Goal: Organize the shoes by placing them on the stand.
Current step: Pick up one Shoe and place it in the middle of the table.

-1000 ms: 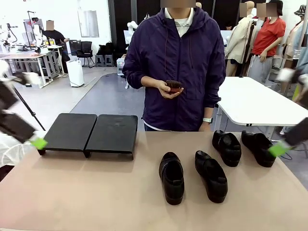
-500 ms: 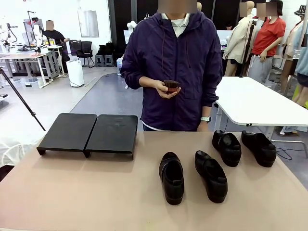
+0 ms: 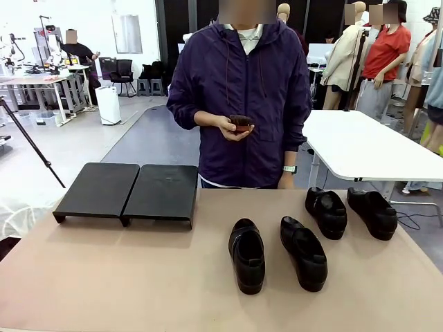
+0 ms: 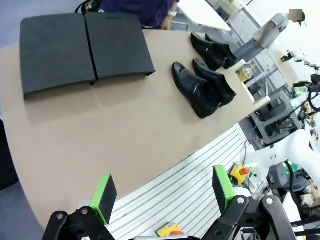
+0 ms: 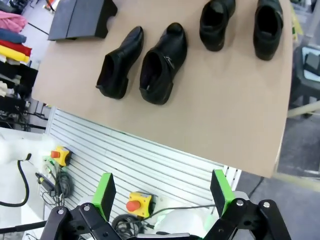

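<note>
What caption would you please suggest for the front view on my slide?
Four black shoes sit on the table right of the black stand, a person standing behind.

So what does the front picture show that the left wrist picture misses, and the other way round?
Front: the person's hand holding a small brown object. Left wrist: the left tool, open, and a slatted panel below the table's near edge. Both: the four shoes on the table, none yet on the stand.
</note>
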`<control>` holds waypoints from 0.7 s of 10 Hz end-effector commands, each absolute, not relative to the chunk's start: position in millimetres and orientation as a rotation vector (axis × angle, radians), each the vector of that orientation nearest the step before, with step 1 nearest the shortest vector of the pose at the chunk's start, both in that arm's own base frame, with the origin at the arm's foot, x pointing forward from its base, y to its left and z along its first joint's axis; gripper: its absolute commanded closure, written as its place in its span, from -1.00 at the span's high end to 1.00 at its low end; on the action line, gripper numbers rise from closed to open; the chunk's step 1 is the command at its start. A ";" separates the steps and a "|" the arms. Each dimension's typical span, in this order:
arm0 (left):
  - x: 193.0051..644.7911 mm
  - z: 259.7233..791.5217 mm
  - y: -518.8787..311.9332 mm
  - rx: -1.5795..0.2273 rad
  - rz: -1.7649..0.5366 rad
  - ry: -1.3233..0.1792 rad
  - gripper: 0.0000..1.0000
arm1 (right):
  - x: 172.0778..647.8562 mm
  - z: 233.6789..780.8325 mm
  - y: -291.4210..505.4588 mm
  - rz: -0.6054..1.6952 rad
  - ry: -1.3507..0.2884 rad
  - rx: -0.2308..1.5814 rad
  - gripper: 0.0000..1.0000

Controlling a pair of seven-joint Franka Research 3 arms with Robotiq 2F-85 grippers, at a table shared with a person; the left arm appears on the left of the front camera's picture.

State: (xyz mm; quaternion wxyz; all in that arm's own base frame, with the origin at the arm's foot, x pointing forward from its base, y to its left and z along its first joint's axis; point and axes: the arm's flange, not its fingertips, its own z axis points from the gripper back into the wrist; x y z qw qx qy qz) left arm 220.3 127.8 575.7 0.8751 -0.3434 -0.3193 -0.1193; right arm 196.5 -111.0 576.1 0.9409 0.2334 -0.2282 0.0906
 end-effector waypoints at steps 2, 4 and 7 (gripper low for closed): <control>215.2 578.9 127.4 -0.721 -0.267 -0.683 1.00 | 196.7 582.1 -111.2 0.216 -0.468 0.497 1.00; 215.2 578.9 127.4 -0.721 -0.267 -0.683 1.00 | 196.7 582.1 -111.2 0.216 -0.468 0.497 1.00; 215.2 578.9 127.4 -0.721 -0.267 -0.683 1.00 | 196.4 576.1 -110.3 0.188 -0.464 0.475 1.00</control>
